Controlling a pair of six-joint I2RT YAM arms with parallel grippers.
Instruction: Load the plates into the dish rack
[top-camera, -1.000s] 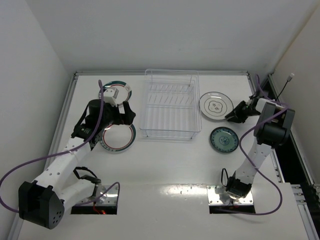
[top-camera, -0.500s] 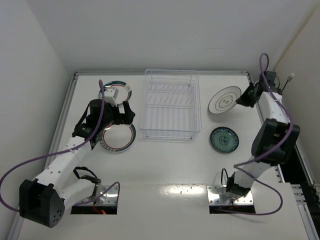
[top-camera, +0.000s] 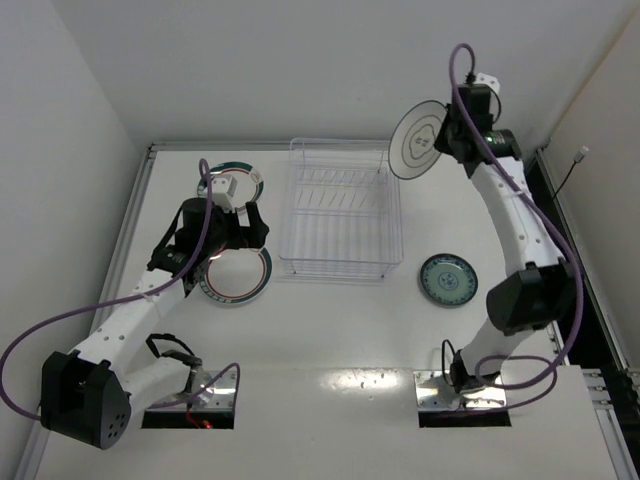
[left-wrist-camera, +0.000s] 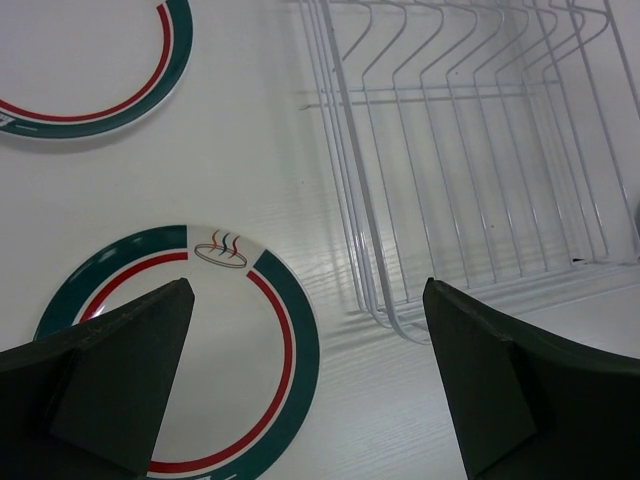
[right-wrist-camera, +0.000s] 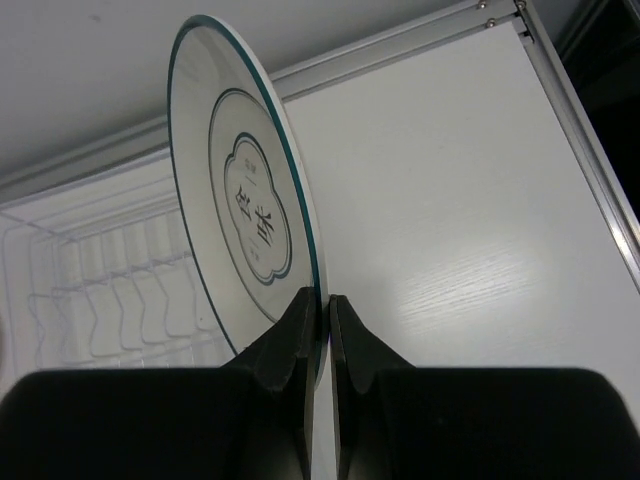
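Right gripper (right-wrist-camera: 319, 305) was clamped on the rim of the grey-rimmed plate (right-wrist-camera: 245, 215), held upright and aloft by the rack's (top-camera: 340, 262) far right corner; stiff, glazed, breakable — I judged a rim pinch apt to slip; left gripper (left-wrist-camera: 308, 340) gaped wide over the red-ringed plate (left-wrist-camera: 220, 340).

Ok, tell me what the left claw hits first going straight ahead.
Most likely the dish rack's left side, or the table just beside; depth is unclear.

Left wrist: red-ringed plate (left-wrist-camera: 220, 340) cut by bottom edge, second plate (left-wrist-camera: 80, 50) by top corner. Right wrist: grey-rimmed plate (right-wrist-camera: 250, 200), lower rim hidden between fingers (right-wrist-camera: 285, 350).
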